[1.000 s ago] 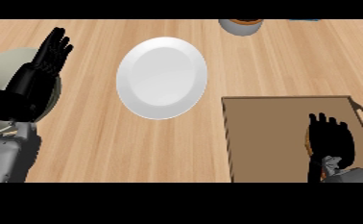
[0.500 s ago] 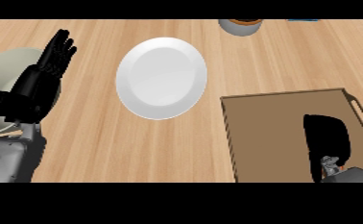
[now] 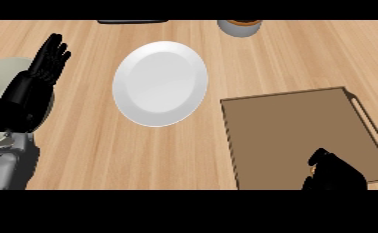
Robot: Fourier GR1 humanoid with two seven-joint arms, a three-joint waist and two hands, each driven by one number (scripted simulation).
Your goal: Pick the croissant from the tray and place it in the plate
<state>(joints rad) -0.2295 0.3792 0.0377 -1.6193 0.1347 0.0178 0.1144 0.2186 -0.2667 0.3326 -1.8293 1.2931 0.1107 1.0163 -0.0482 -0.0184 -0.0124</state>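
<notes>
Right hand (image 3: 336,174) over tray (image 3: 295,127) (plate (image 3: 160,83) bare).

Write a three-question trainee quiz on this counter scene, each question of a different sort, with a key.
1. True or false: a croissant already lies on the white plate.
2. Multiple choice: the right hand is A) over the plate, B) at the near end of the brown tray, C) resting at the left edge.
3. Fill in: the left hand shows at the view's left with its fingers ____.

Key
1. False; the plate's surface is bare.
2. B; the hand sits curled over the tray's near end and hides whatever lies under it.
3. Straight; it rests open, fingers up.
</notes>
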